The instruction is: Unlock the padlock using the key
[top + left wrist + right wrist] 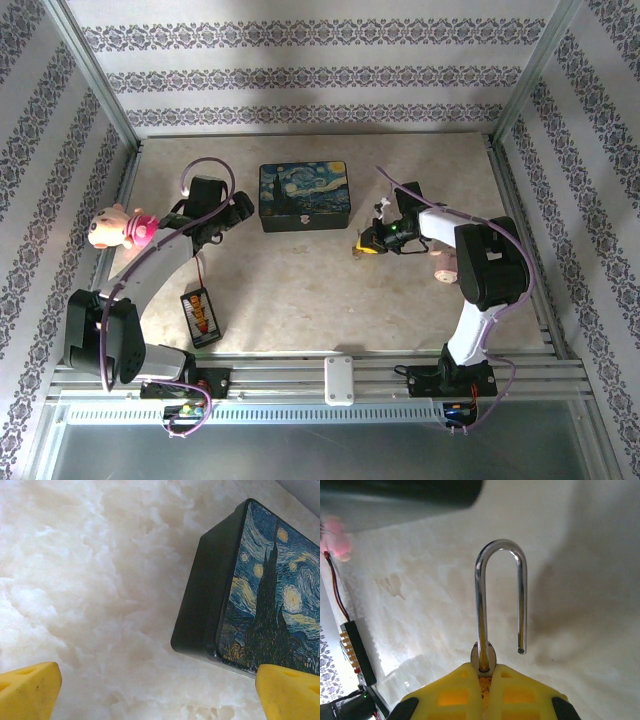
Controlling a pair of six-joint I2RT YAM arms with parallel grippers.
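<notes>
No text, label, brand, number or sign can be read. The box [304, 195] is covered by a painted starry-night scene. Coloured marks are carried by the black strip [201, 316] on the counter, but they are too small to be made out.

The top camera looks down from high behind the near edge over the whole table [300, 300], the left wrist camera hangs close over the box [270, 595] that the top view also holds, and the right wrist camera peers very near past the padlock [479, 605] onto what seems the same tabletop.
</notes>
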